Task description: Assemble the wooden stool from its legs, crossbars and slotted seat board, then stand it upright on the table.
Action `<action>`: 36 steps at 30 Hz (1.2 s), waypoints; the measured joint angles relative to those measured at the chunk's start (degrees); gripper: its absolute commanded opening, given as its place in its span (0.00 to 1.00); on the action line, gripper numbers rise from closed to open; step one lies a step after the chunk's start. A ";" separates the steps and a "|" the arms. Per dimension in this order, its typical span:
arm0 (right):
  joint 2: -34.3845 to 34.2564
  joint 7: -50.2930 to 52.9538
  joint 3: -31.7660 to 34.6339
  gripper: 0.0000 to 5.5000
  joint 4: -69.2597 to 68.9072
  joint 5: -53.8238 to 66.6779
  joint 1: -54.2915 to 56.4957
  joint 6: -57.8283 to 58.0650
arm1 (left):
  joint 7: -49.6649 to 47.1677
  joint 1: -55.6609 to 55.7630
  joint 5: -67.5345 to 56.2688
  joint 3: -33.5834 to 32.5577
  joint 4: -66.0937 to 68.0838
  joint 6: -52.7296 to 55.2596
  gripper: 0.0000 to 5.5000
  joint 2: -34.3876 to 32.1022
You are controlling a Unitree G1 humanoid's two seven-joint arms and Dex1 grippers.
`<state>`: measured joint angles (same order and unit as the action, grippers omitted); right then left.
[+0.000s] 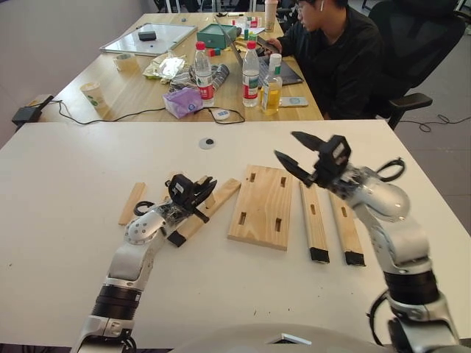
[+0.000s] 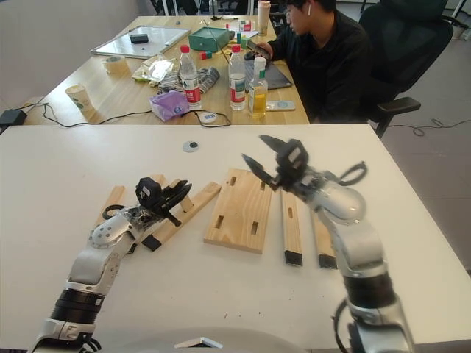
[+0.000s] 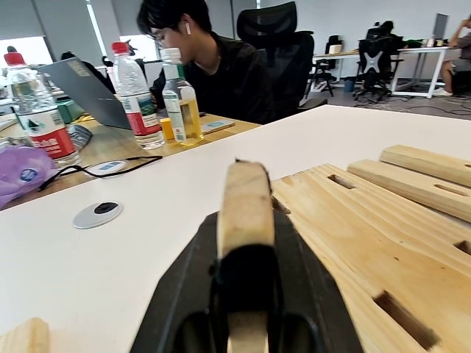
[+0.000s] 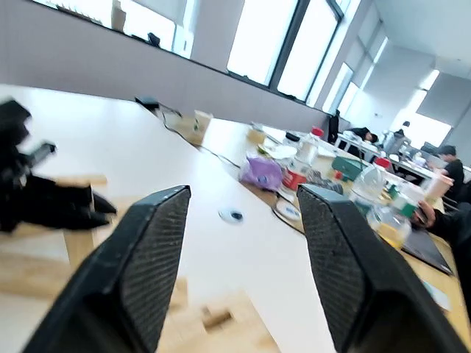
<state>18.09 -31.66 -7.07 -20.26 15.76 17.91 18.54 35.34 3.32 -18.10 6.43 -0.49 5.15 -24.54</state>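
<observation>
The slotted seat board (image 1: 257,206) lies flat near the middle of the white surface (image 1: 73,184), with its rectangular slots facing up. To its left, the left pincer (image 1: 195,193) sits low over the surface and is clamped on a short crossbar that stands up from a leg (image 1: 221,197). This leg runs diagonally, its pale end close to the board's left edge and its black-capped end toward the robot. In the left wrist view the wood of that crossbar (image 3: 246,213) is squeezed between the two dark fingers, and the board (image 3: 368,243) is just beside it. A short plain crossbar (image 1: 132,202) rests flat farther left, apart from the held crossbar. On the board's right side, a second leg (image 1: 314,220) lies just beside its edge. A third leg (image 1: 346,229) lies parallel to it a little farther right, and both have their black caps pointing toward the robot. The right pincer (image 1: 285,145) hangs in the air above the board's far right corner, its fingers (image 4: 154,257) spread wide apart with nothing between them.
</observation>
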 measured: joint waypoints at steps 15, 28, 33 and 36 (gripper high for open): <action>-10.77 -1.19 -15.77 0.00 9.13 0.02 10.60 9.56 | 7.58 2.91 -1.04 2.87 2.95 -1.98 0.07 -2.36; -11.62 0.76 -16.62 0.00 9.28 -1.71 13.87 15.20 | 7.95 3.10 -1.22 2.88 3.94 -3.04 0.07 -2.14; -5.42 -0.94 -23.05 0.00 9.52 -5.22 12.63 21.89 | 8.04 3.23 -1.36 2.96 4.33 -3.17 0.07 -2.18; -5.01 -1.33 -22.80 0.00 8.95 -4.86 12.97 22.20 | 8.05 3.25 -1.36 3.02 4.33 -3.17 0.07 -2.08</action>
<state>13.08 -32.99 -29.86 -11.31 10.90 30.88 40.75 43.39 6.57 -19.46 9.44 3.84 1.99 -26.62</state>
